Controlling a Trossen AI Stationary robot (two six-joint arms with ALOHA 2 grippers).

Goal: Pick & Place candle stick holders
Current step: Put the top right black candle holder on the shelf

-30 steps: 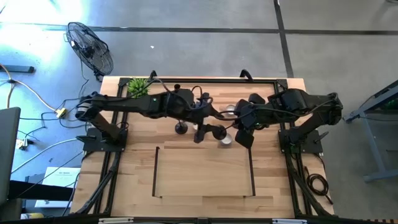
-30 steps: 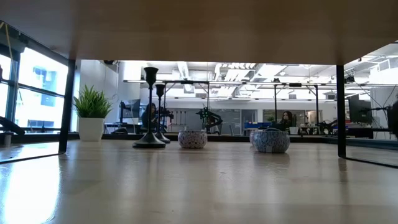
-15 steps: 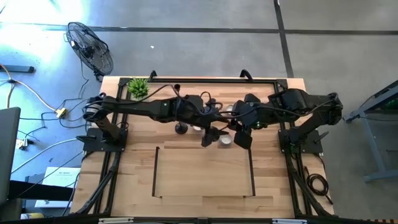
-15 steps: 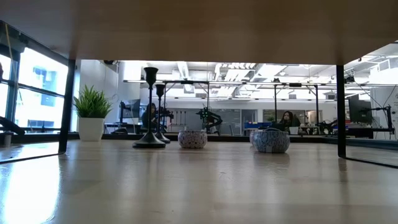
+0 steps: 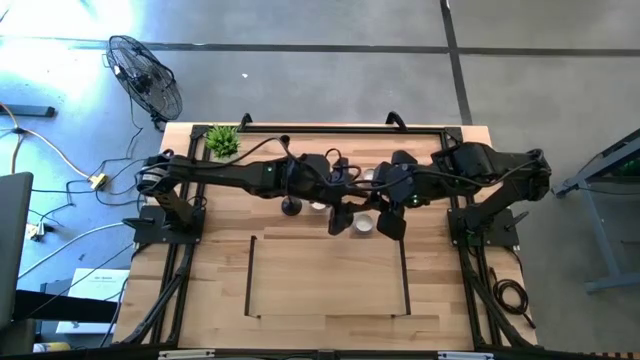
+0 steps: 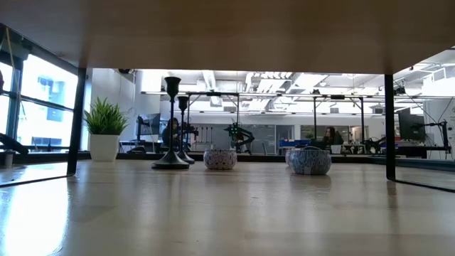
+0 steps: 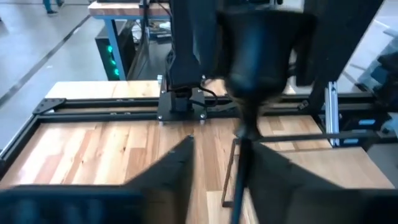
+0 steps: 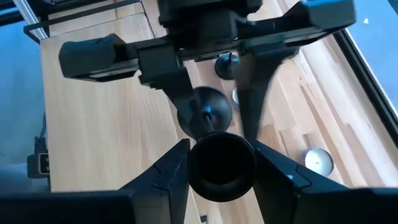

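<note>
**Candle stick holder gripped by the right arm, the left closing on it, over mid-table**

Candle stick holder (image 8: 214, 158) sits between the right gripper (image 8: 217, 163) fingers, which pinch its cup top, stem and domed base hanging below; the left gripper (image 7: 239, 155) is closing its fingers about the same stem, seen from its own wrist; both meet above the table (image 5: 300, 280) centre. Two more holders (image 6: 170, 124) stand upright at the far side, near two patterned bowls (image 6: 220, 158) and the potted plant (image 6: 104, 128).
</note>
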